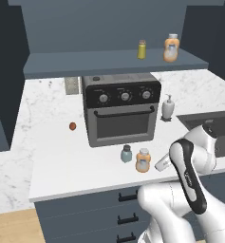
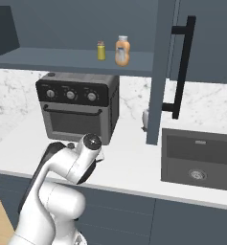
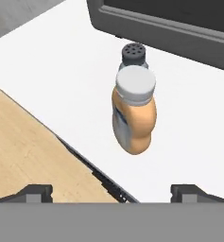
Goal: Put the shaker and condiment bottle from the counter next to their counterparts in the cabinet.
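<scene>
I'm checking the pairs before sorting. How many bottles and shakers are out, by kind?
Orange pale-capped bottles: 2, counter and cabinet shelf
Shakers: 2, blue-grey on counter, yellow-green on shelf
White soap dispenser: 1
Total: 5

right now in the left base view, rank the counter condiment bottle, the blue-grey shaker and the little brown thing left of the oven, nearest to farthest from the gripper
1. condiment bottle, just left of the gripper
2. shaker, beside it, further left
3. small brown thing, far left of the toaster oven

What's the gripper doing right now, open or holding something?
Gripper: open, holding nothing, fingers apart short of the condiment bottle.
</scene>
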Robot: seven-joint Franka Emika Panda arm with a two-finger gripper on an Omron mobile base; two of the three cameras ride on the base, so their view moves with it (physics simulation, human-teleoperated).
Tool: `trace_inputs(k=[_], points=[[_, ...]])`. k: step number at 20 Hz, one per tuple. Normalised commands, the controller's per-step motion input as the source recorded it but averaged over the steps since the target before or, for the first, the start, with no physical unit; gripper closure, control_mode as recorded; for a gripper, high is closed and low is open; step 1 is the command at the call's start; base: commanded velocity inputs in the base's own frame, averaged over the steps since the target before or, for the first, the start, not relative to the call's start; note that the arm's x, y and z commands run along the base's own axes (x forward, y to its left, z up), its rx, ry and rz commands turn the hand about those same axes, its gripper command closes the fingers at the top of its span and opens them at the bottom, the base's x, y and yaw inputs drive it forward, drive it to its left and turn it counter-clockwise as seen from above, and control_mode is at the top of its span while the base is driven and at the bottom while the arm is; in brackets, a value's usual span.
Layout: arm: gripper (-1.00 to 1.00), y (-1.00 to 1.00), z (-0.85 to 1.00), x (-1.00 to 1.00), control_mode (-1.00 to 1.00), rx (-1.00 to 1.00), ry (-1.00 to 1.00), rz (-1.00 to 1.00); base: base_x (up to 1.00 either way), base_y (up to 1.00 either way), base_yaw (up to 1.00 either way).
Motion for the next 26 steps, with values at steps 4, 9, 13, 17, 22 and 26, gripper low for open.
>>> trace_inputs(k=[4, 9, 13, 17, 22, 26], points=[[-1.00, -0.02, -0.43, 0.00, -1.00, 0.12, -0.04, 0.14, 0.00, 0.00, 0.00], [-1.00, 0.01, -0.29, 0.16, -1.00, 0.03, -0.13, 0.04, 0.00, 0.00, 0.00], [-1.00, 0.12, -0.27, 0.36, -1.00, 0.00, -0.19, 0.01, 0.00, 0.00, 0.00], [-1.00, 0.14, -0.18, 0.19, -1.00, 0.00, -0.07, 0.01, 0.00, 0.00, 0.00], [-1.00, 0.21, -0.13, 0.00, -1.00, 0.00, 0.00, 0.07, 0.00, 0.00, 0.00], [-1.00, 0.16, -0.07, 0.00, -1.00, 0.00, 0.00, 0.05, 0.00, 0.00, 0.00]])
